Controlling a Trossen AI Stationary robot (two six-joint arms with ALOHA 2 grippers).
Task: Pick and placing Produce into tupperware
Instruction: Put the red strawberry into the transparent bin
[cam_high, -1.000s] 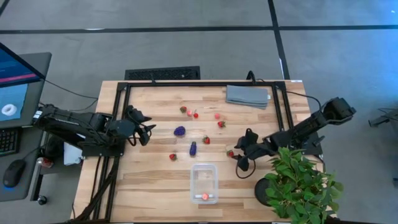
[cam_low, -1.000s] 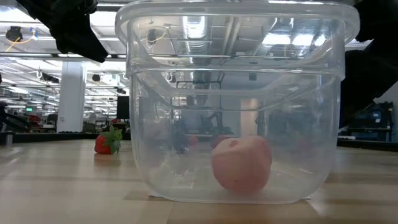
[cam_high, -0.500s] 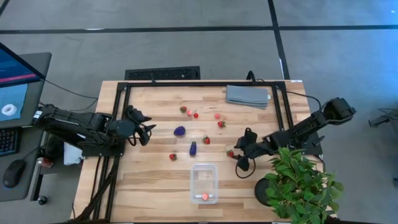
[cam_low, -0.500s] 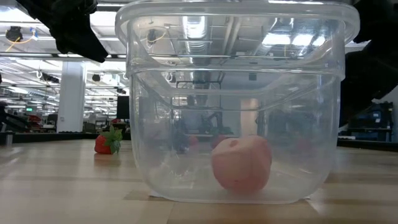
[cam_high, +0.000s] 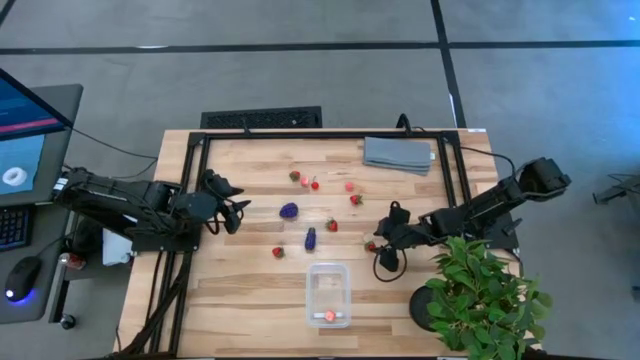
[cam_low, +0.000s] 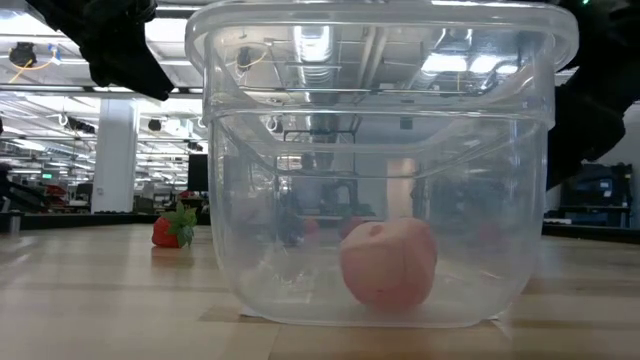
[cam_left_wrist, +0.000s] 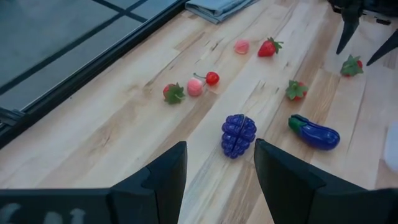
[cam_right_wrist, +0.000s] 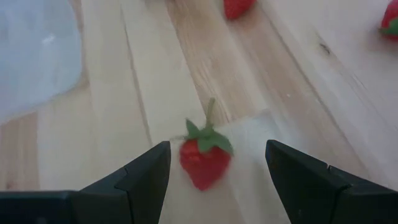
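Right gripper (cam_right_wrist: 214, 171) stands wide, nothing held, low over the table (cam_high: 240, 290). A strawberry (cam_right_wrist: 205, 158) lies directly between its fingers (cam_right_wrist: 146, 177), leafy cap toward the far side, red body toward the wrist.

Judgement: the piece looks tiny, light and hard-skinned, likely smooth and prone to squirt or roll under a pinch. Best hold is across the widest part of the red body, not the thin cap or stem; close gently.

Beyond the right gripper and off to one side sits the tupperware (cam_high: 328, 295), one pink piece (cam_low: 388, 262) in it.

Left gripper (cam_left_wrist: 217, 171) part open, empty, hovering. Ahead of it: purple grapes (cam_left_wrist: 238, 135), then an eggplant (cam_left_wrist: 314, 132), more strawberries farther out.
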